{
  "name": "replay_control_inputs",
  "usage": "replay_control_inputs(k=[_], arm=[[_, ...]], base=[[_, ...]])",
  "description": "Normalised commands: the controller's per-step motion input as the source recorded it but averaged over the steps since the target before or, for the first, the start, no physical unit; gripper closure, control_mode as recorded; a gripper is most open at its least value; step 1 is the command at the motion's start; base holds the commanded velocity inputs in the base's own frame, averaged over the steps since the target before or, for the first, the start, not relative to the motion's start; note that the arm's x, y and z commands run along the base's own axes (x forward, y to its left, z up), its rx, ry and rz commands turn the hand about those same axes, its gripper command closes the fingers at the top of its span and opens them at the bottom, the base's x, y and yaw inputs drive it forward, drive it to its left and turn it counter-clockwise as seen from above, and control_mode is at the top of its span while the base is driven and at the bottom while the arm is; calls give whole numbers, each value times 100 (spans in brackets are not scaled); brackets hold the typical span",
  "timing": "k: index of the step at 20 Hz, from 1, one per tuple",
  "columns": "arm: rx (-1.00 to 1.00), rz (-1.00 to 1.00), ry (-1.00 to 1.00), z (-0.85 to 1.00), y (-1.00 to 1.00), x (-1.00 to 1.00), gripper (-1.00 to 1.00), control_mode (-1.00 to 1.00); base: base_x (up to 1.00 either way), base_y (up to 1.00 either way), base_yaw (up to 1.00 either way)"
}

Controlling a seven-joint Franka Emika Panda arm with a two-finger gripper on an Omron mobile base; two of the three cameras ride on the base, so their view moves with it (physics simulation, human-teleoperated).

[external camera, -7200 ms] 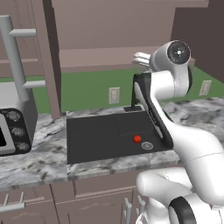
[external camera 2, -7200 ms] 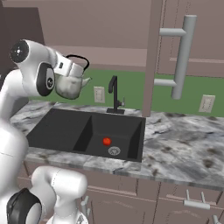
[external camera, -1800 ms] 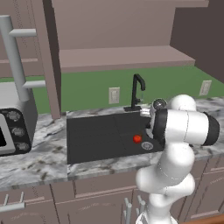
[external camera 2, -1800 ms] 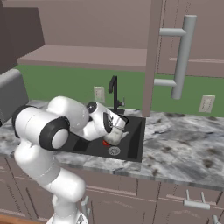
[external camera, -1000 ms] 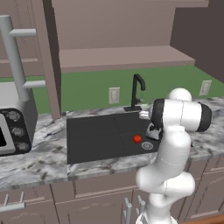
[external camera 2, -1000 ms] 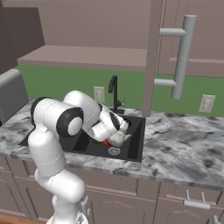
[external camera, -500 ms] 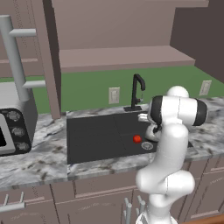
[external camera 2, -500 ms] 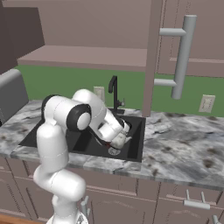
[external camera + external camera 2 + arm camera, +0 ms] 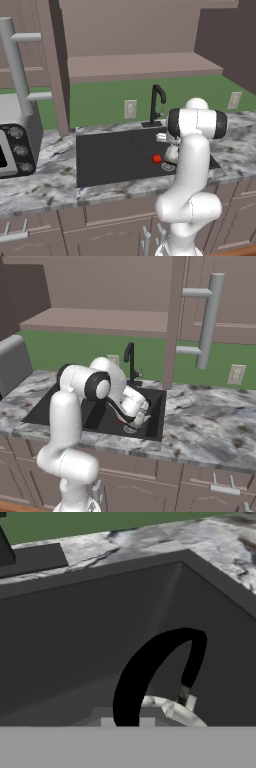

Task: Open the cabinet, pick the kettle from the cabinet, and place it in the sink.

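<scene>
Hanging low in the right end of the sink (image 9: 110, 160), the gripper (image 9: 141, 417) has its fingers pinched shut on the kettle (image 9: 172, 708) by its black handle. Letting go while tilted could tip it onto the red ball (image 9: 157, 159).

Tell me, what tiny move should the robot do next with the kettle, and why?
Probably open the gripper and let go. It is shut on the kettle's black handle, and the kettle already sits low inside the sink, near the drain beside the small red ball.
</scene>
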Motion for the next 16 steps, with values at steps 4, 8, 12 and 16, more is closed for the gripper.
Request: replay_control_inputs(k=[4,8,12,16], arm=[[0,0,0,-39,0,12,100,-100],[0,0,0,-34,-2,15,100,-100],[0,0,0,-33,-7,13,100,-100],[0,0,0,-20,-7,18,100,-100]], base=[[0,0,0],[0,0,0],[0,0,0],[0,0,0]])
